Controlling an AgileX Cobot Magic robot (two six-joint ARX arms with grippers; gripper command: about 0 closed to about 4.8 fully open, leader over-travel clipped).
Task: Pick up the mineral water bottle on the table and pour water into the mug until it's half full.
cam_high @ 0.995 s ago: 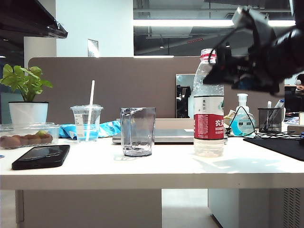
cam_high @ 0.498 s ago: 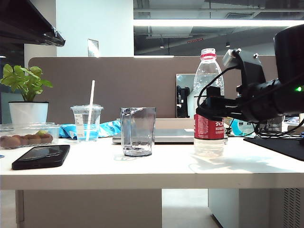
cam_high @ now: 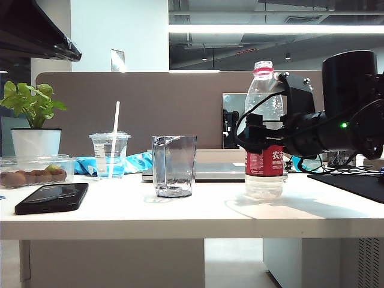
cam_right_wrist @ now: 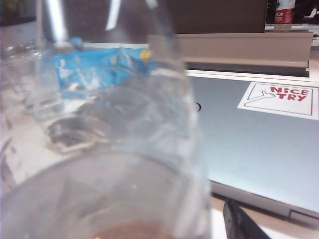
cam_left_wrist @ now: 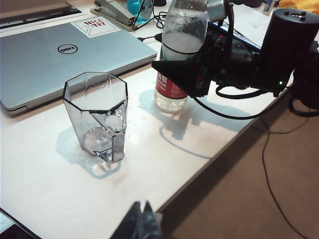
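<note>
Inspector A: Ceiling strip lights burn white in the exterior view; the wide white flat-topped table (cam_high: 180,210) is evenly bright, and a soft shadow lies under the clear grey-tinted faceted mug (cam_high: 174,165).

Inspector B: The right wrist view is partly blurred. The tall clear plastic mineral water bottle (cam_right_wrist: 114,144) fills its left part, out of focus. The left wrist view is sharp, with distinct shadows falling on the table.
</note>
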